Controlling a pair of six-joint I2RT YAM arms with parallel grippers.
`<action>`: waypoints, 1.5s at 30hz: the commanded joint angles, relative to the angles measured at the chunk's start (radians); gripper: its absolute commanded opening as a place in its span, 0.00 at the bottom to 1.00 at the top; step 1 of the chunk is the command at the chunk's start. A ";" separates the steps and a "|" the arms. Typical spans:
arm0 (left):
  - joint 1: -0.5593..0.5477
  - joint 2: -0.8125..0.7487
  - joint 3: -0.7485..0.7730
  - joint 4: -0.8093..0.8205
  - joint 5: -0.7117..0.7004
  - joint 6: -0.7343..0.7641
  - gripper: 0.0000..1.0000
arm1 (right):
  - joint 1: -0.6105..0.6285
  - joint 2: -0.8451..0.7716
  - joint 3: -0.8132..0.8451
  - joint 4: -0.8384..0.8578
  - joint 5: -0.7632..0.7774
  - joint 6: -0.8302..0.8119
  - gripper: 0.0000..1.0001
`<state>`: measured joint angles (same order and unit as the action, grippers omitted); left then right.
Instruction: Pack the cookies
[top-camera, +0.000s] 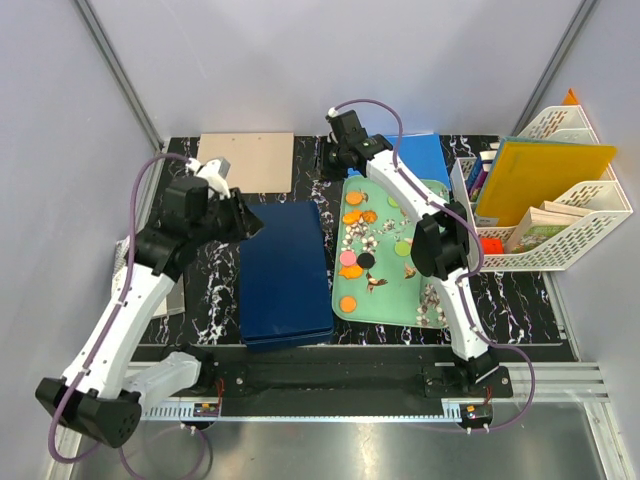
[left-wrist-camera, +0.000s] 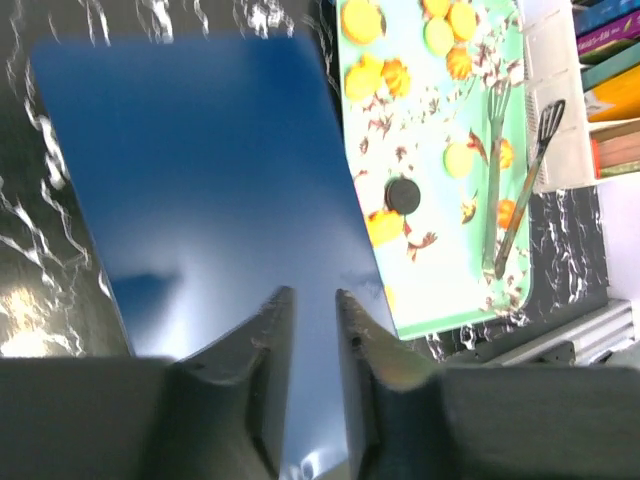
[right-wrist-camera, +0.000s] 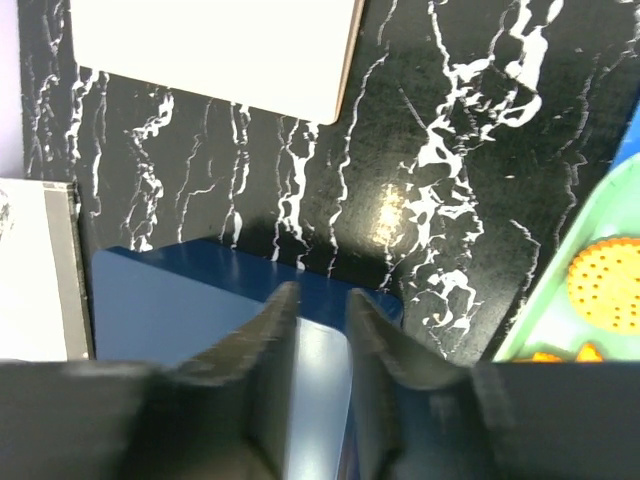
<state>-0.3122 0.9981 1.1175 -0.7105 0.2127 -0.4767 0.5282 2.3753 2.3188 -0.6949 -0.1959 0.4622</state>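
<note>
The cookies, mostly orange (top-camera: 353, 198) with a pink (top-camera: 348, 258), a black (top-camera: 366, 260) and some green ones (top-camera: 410, 270), lie scattered on the mint-green tray (top-camera: 400, 295). A closed dark-blue box (top-camera: 285, 270) lies left of the tray. My left gripper (top-camera: 250, 218) hovers over the box's far left part, empty, jaws a narrow slit apart (left-wrist-camera: 313, 292). My right gripper (top-camera: 333, 165) hovers over the box's far right corner (right-wrist-camera: 380, 290), empty, jaws equally close (right-wrist-camera: 322, 288). The left wrist view shows box (left-wrist-camera: 200, 160), tray (left-wrist-camera: 440, 270) and cookies (left-wrist-camera: 362, 20).
A beige board (top-camera: 248, 160) lies at the back left. A white file rack (top-camera: 545, 210) with books stands to the right of the tray. A lighter blue flat piece (top-camera: 420, 155) lies behind the tray. Papers (top-camera: 125, 250) lie at the left edge.
</note>
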 joint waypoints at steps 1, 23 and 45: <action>-0.082 0.043 0.140 -0.046 -0.174 0.075 0.49 | -0.007 -0.112 -0.014 0.008 0.097 -0.040 0.50; -0.362 0.050 0.007 0.021 -0.277 -0.088 0.98 | -0.114 -0.419 -0.473 0.236 0.038 -0.056 0.92; -0.381 -0.276 -0.271 -0.047 -0.415 -0.252 0.00 | -0.067 -0.401 -0.511 0.299 -0.045 -0.016 0.38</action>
<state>-0.6899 0.7551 0.8703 -0.7700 -0.1429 -0.6403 0.4377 1.8725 1.6329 -0.3744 -0.1963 0.4507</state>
